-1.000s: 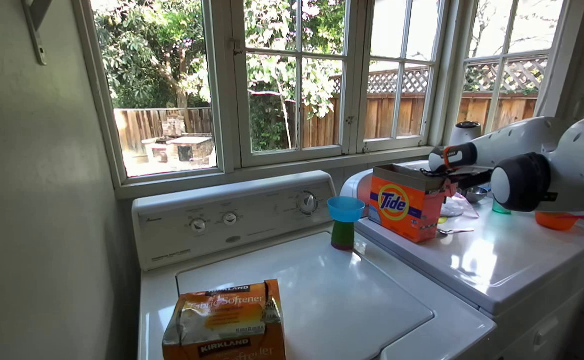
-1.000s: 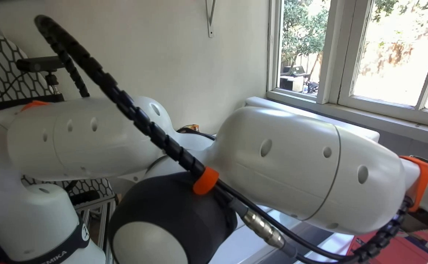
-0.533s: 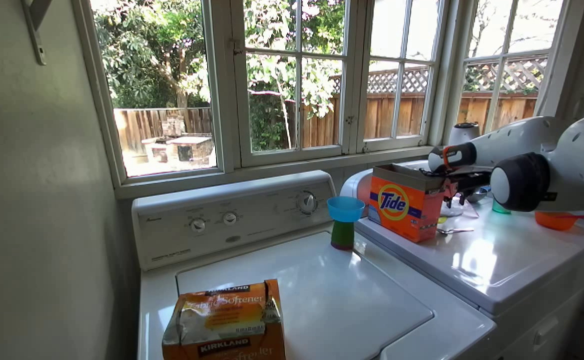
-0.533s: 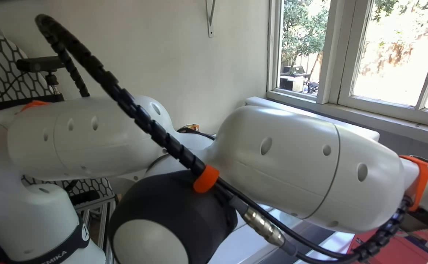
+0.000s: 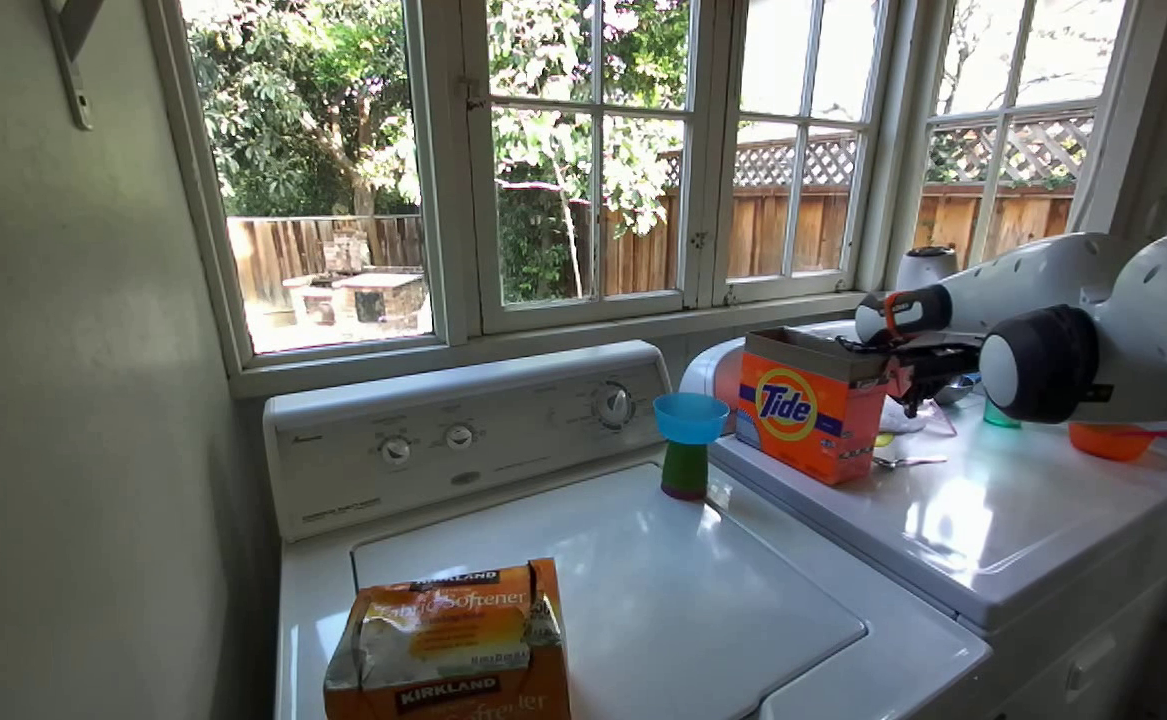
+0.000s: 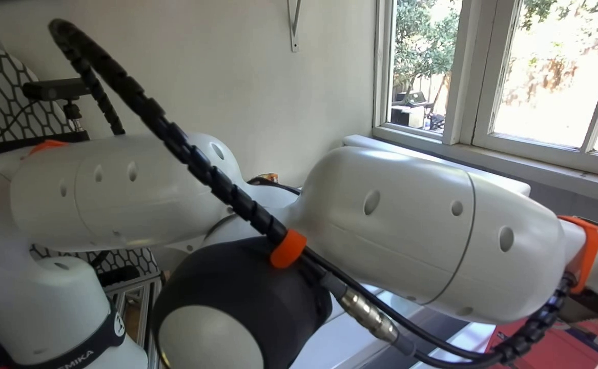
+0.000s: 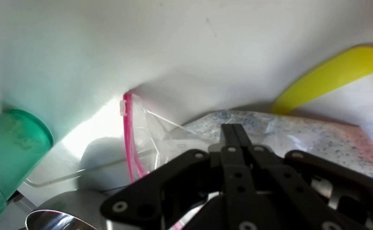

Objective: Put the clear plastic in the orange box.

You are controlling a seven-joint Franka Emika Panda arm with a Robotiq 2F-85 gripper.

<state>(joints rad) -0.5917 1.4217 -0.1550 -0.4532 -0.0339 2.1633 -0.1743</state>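
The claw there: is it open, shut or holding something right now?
Gripper: closed, jaws together; whether it pinches any of the clear plastic cannot be told.

Apparently a home laundry room, white washing machine with dials on back panel, second white appliance to the right, Kirkland fabric softener box at near left, orange Tide box farther right, paned windows on far side, trees and fence outside

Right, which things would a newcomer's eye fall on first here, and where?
Probably the bright orange box, standing right of centre in an exterior view. Then the white arm, stretching across an exterior view. In the wrist view, pink-edged clear plastic shows behind the shut fingers, just below centre.
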